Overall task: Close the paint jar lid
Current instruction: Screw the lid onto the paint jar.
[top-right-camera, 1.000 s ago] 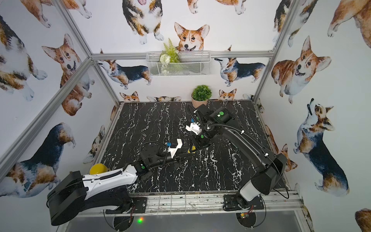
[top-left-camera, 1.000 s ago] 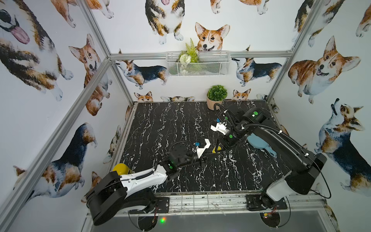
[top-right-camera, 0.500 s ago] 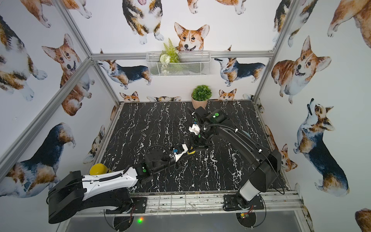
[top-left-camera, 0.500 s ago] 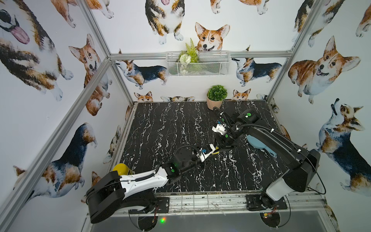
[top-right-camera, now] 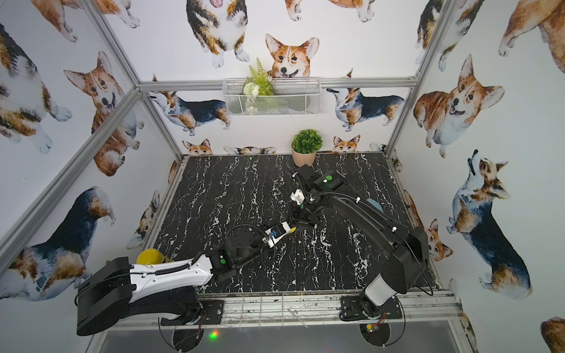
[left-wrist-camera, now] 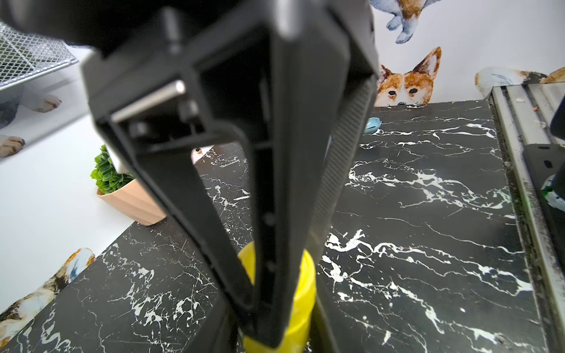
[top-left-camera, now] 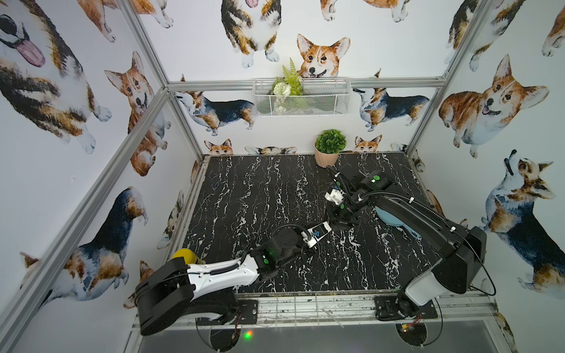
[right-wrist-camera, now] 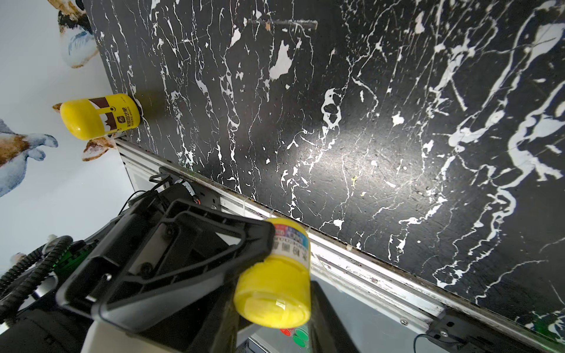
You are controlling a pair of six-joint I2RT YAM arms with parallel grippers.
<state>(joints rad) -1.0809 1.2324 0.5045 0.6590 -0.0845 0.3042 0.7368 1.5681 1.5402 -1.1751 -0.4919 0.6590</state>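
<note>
1. A square black marble-look tabletop with white veins (top-left-camera: 244,198) carries the scene, seen from above in both top views.
2. At 1 o'clock, hard by the far edge, a round green artificial plant in a ribbed peach pot (top-left-camera: 328,152) stands upright.
3. At 3 o'clock a pale blue dish-like object (top-left-camera: 397,221) lies on the marble, only partly in view.
4. At 7 o'clock, at the near-left corner, a stout yellow bottle with a domed yellow cap and a yellow-and-dark label (right-wrist-camera: 99,116) stands at the very edge.
5. Along 6 o'clock a scuffed aluminium rail (top-left-camera: 305,305) borders the tabletop.
</note>
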